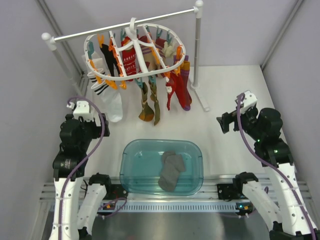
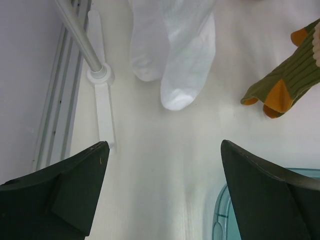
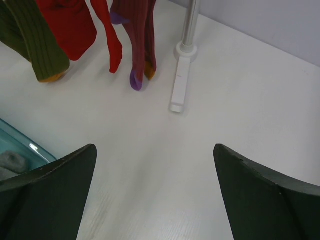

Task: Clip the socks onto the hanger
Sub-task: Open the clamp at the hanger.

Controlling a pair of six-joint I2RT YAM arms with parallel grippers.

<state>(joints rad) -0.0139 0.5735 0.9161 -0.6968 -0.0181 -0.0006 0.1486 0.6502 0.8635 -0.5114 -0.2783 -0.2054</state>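
Two grey socks (image 1: 171,171) lie bunched together in a teal bin (image 1: 131,175) at the near middle of the table; a bit of grey knit (image 3: 11,161) also shows at the left edge of the right wrist view. The white oval hanger (image 1: 134,52) with orange and teal clips hangs from the rail at the back, several other socks clipped to it. My left gripper (image 1: 80,111) (image 2: 164,145) is open and holds nothing, left of the bin. My right gripper (image 1: 224,122) (image 3: 154,147) is open with nothing in it, right of the bin.
A white rail stand (image 1: 125,22) spans the back, its feet (image 2: 104,100) (image 3: 180,85) resting on the table. White socks (image 2: 175,45), olive-brown socks (image 2: 285,80) and red and purple-toed socks (image 3: 132,45) dangle low from the hanger. Grey walls close in both sides.
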